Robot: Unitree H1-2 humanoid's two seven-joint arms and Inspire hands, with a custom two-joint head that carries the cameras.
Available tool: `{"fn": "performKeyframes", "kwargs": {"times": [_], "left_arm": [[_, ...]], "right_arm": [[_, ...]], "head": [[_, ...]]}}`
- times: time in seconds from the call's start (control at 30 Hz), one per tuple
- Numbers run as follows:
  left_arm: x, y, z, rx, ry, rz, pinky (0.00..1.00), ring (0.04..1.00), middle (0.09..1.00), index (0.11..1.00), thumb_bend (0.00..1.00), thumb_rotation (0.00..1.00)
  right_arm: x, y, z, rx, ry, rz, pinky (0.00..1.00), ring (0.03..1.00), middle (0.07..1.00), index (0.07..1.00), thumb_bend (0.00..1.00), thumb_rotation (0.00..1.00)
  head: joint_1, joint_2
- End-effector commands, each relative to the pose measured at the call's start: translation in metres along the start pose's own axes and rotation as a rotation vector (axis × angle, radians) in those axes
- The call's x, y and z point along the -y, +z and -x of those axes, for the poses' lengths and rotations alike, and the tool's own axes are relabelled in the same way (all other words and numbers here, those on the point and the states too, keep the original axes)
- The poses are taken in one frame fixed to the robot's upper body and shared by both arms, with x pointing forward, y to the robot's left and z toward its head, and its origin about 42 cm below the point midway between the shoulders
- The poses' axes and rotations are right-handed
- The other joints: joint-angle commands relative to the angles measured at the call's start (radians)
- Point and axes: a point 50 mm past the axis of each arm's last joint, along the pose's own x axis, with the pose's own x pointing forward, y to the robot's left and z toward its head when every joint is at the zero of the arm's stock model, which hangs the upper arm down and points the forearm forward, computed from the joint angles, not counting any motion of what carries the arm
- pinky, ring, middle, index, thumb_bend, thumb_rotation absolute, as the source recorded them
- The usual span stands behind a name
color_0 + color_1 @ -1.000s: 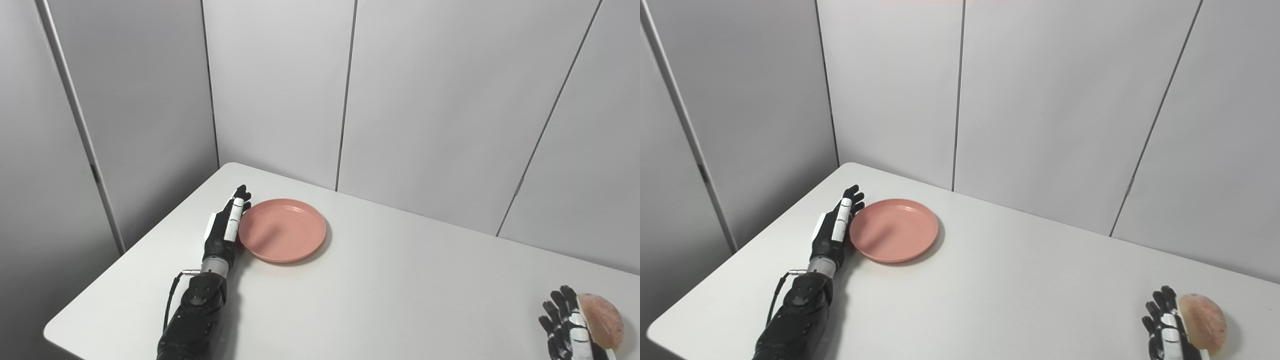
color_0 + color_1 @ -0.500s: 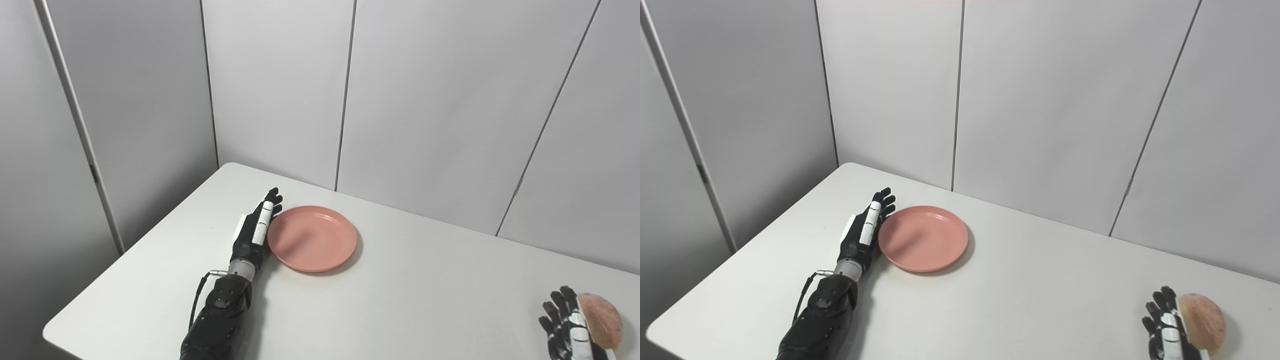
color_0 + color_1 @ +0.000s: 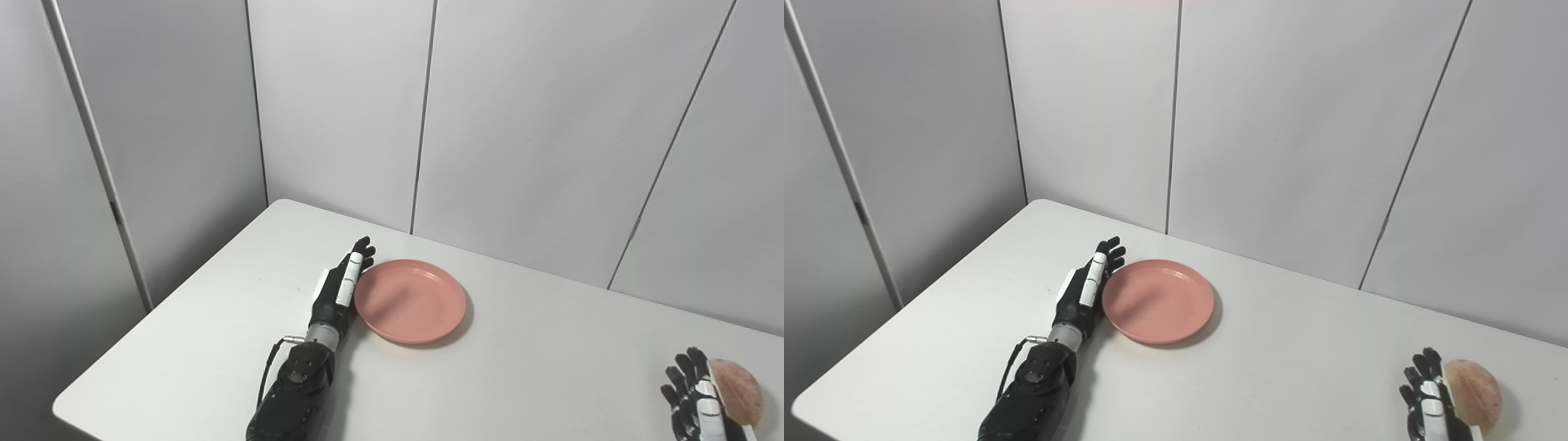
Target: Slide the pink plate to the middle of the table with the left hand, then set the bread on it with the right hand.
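Note:
The pink plate [image 3: 411, 301] lies flat on the white table [image 3: 490, 380], left of the table's middle. My left hand [image 3: 340, 288] is open with straight fingers, its edge pressed against the plate's left rim. The bread [image 3: 738, 391], a pale brown rounded piece, lies at the table's front right. My right hand [image 3: 695, 398] is open and stands just left of the bread, against its side, partly cut off by the picture's bottom edge. Both also show in the right eye view: plate [image 3: 1159, 300], bread [image 3: 1476, 392].
Grey wall panels [image 3: 520, 122] stand close behind the table's far edge and along its left side. The table's left corner and front-left edge [image 3: 67, 401] lie near my left arm.
My left hand has moved right along the table and pushed the pink plate right with it. The right hand and the bread have not moved.

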Motion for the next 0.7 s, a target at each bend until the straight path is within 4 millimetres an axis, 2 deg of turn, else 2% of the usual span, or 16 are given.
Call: {"fn": "performKeyframes", "kwargs": {"times": [0.0,0.47,0.67], "left_arm": [[0.017,0.015,-0.011,0.051,-0.039,0.011,0.92,0.928,0.918,0.89,0.77,1.0],[0.047,0.007,-0.006,0.037,-0.122,0.024,0.94,0.938,0.932,0.9,0.76,1.0],[0.058,0.003,-0.002,0.02,-0.148,0.041,0.94,0.937,0.929,0.905,0.76,1.0]], "right_arm": [[-0.003,0.012,-0.009,0.053,0.001,-0.001,1.0,1.0,1.0,1.0,0.36,0.9],[-0.003,0.002,-0.014,0.057,-0.002,0.014,1.0,0.982,0.985,0.993,0.52,0.82],[-0.006,-0.005,-0.016,0.07,0.015,0.02,1.0,0.972,0.98,0.998,0.55,0.83]], "head": [[-0.003,0.002],[-0.085,0.032],[-0.141,0.05]]}}
